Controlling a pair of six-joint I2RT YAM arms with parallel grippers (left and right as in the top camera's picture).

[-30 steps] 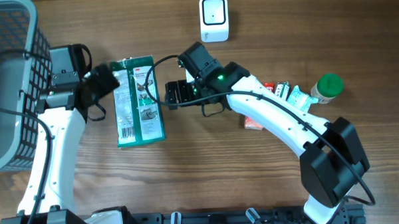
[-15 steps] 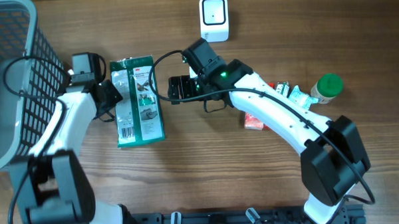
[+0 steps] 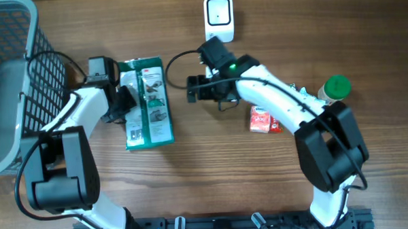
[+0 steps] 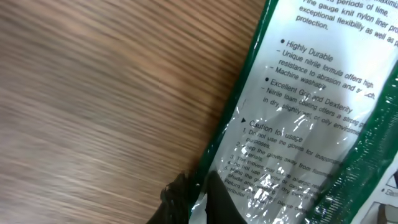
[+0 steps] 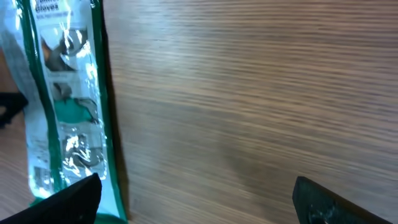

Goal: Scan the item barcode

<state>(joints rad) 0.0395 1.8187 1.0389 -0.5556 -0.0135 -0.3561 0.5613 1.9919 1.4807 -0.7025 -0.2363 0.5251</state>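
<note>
The item is a flat green and clear glove package point(image 3: 149, 103) lying on the wooden table, with its barcode point(image 3: 135, 136) near the front left corner. My left gripper point(image 3: 125, 103) is shut on the package's left edge. In the left wrist view its dark fingertips point(image 4: 200, 198) pinch the green rim of the package point(image 4: 298, 106). My right gripper point(image 3: 189, 89) hangs open just right of the package, touching nothing. The right wrist view has its gripper point(image 5: 199, 199) over bare wood, with the package point(image 5: 62, 106) at the left. The white scanner point(image 3: 218, 19) stands at the back centre.
A grey wire basket point(image 3: 12, 80) fills the far left. A red box point(image 3: 262, 119), a small packet point(image 3: 295, 94) and a green-capped bottle point(image 3: 336, 88) lie on the right, partly under the right arm.
My left gripper has moved right and shut on the package's left edge. The package has shifted slightly right and tilted. My right gripper has drawn back to the right, still open.
</note>
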